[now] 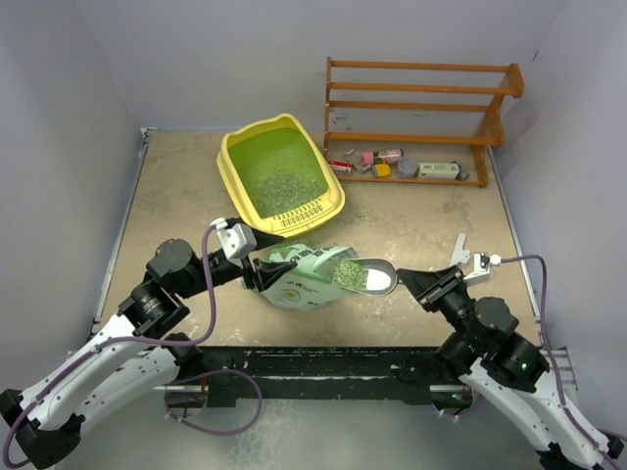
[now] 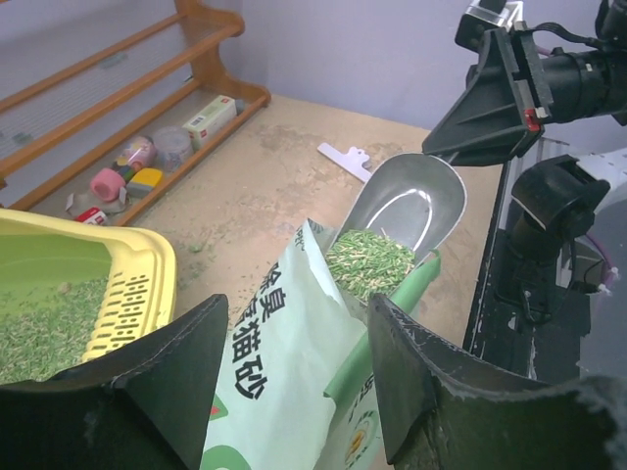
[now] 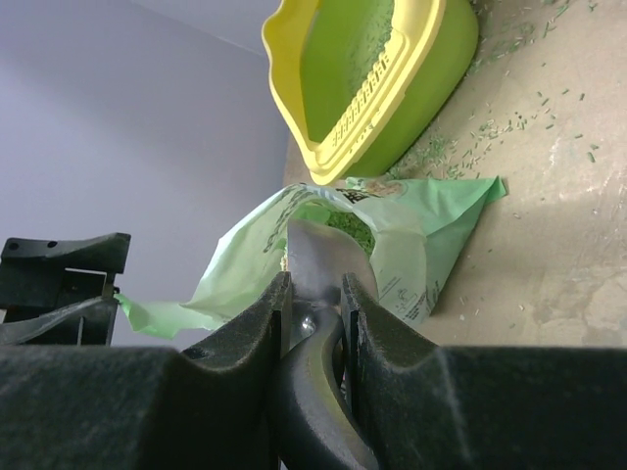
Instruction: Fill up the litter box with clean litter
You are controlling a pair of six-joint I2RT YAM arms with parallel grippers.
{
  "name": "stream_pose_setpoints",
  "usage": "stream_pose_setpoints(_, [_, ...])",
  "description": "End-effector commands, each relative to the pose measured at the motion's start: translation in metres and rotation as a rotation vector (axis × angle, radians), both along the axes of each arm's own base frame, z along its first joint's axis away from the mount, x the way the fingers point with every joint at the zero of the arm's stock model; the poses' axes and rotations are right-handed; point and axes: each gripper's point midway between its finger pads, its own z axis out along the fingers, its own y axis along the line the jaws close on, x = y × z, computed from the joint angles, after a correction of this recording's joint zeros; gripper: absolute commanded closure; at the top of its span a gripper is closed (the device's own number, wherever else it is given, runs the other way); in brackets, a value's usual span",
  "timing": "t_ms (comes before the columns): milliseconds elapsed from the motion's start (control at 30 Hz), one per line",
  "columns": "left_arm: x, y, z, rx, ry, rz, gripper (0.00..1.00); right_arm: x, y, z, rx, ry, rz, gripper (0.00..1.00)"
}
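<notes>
Litter (image 2: 367, 259) heaps on the scoop (image 2: 416, 201) ahead of the right gripper (image 3: 313, 304), its jaws clamped on the handle for carrying, while the left gripper (image 2: 299, 328), jaws apart, straddles the bag (image 2: 284, 372), seemingly to steady it, with the litter box (image 2: 152, 264) just past its left jaw.

litter box (image 1: 232, 181) behind bag (image 1: 299, 284) | scoop (image 1: 377, 277) in bag | rack (image 1: 421, 138) right-rear

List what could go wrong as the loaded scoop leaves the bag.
1. The scoop in the right claw carries litter heaped at its front end; tilting on the way to the litter box would likely spill onto the table, where some already lies.
2. The bag lies limp, mouth open, between the spread jaws of the left claw; whether it is gripped is unclear, so the scoop might drag it.
</notes>
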Motion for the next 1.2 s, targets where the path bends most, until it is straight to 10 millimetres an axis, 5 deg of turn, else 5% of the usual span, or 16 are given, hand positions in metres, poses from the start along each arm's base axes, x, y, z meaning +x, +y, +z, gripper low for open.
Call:
stream_pose_setpoints(0, [0.007, 0.008, 0.013, -0.034, -0.027, 0.063, 0.37, -0.004, -0.014, 0.033, 0.059, -0.05, -0.042, 1.0])
stream_pose_setpoints(467, [0.012, 0.014, 0.015, -0.038, -0.029, 0.109, 0.35, -0.015, -0.048, 0.064, 0.082, -0.058, -0.137, 1.0])
stream_pose_setpoints(1167, [0.017, 0.026, 0.02, -0.047, -0.038, 0.181, 0.33, -0.009, -0.071, 0.095, 0.195, -0.071, -0.267, 1.0])
